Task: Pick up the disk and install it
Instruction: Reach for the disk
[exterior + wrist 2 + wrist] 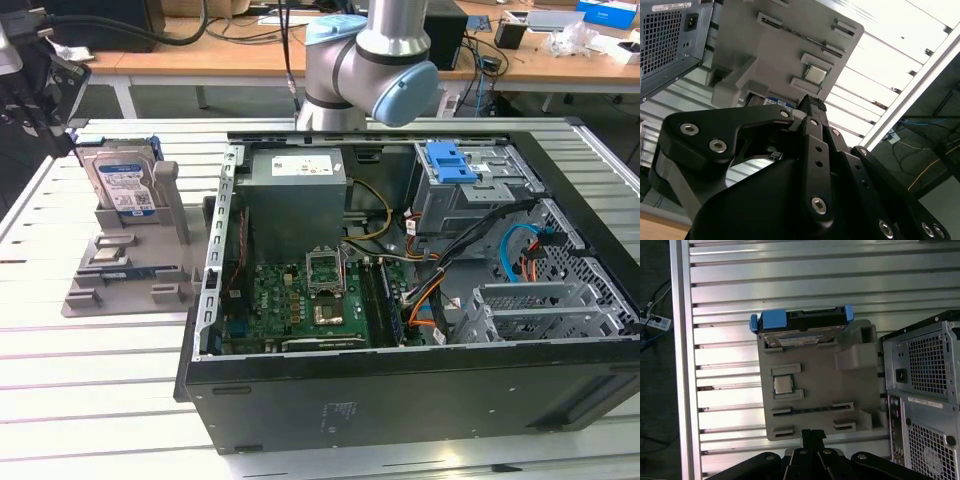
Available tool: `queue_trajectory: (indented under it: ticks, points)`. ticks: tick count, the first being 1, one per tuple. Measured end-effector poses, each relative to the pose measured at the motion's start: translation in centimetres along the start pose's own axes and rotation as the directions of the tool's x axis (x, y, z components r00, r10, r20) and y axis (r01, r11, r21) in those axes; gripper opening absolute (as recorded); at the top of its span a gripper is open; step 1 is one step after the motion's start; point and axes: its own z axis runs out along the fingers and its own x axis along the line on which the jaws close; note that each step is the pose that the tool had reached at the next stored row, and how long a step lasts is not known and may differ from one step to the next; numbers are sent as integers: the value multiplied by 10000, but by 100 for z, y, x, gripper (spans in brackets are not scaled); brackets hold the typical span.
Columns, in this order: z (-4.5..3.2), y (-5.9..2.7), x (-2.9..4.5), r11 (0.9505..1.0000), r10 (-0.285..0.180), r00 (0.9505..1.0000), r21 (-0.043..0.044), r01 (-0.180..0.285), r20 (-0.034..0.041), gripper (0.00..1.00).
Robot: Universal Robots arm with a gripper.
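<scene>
The disk [122, 180] is a silver hard drive with a white-and-blue label and blue side rails. It stands on edge in a grey holder [130, 270] at the exterior view's left, beside the open computer case [400, 400]. The first wrist view looks down on the disk's [800, 327] top edge and blue rails, at the holder's [840, 385] far end. My gripper [812, 436] is above the holder's near end, apart from the disk, its black fingers shut together on nothing. In the second wrist view the gripper [812, 106] points at the holder [765, 50], and a strip of the disk's label [774, 101] peeks out.
A small processor chip [783, 385] lies in a pocket of the holder. Inside the case are a grey drive cage with a blue latch [450, 160], a grey power supply [297, 200] and a green board. The arm's base [370, 60] stands behind the case. The table is ribbed aluminium.
</scene>
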Motion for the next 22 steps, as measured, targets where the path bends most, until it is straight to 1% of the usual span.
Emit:
queue_trajectory:
  ticks: [1,4,7,11,13,19,20,22]
  points:
    - [5,56,5,10000,-1,10000,8,1,-2,11]
    - [19,205,37,10000,-2,10000,72,2,4,11]
    - [26,256,78,9999,-2,10000,111,1,9,11]
    - [30,286,127,9999,-3,10000,122,3,9,11]
    - [33,301,180,9999,-3,10000,128,3,9,11]
    - [37,318,264,9999,-3,10000,133,3,9,11]
    - [40,327,297,9999,-4,10000,133,3,10,11]
    - [44,349,336,9999,-4,10000,137,3,10,11]
